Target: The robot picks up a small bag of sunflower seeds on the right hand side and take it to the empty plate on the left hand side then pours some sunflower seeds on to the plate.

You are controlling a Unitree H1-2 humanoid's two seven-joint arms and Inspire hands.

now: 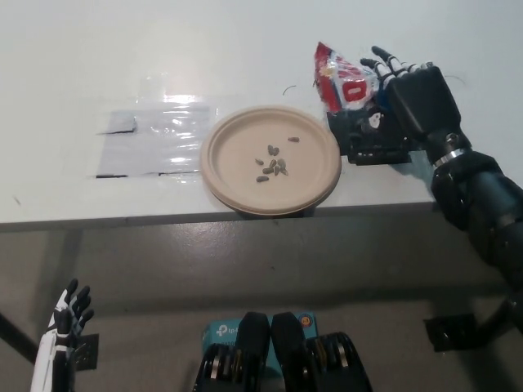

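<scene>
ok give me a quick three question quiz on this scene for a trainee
1. True or false: the plate holds some sunflower seeds.
2. Which hand holds the seed bag? A) white left hand B) black right hand
3. Fill in: the left hand rests low, below the ____ edge.

Key: 1 true. 2 B. 3 table.

White table (pixel 98 49), tan plate (pixel 229 167) near its front edge, clear plastic sheet (pixel 155 139) beside it

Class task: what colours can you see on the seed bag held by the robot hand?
Mainly red with white patches on the seed bag, seen in the head view.
</scene>
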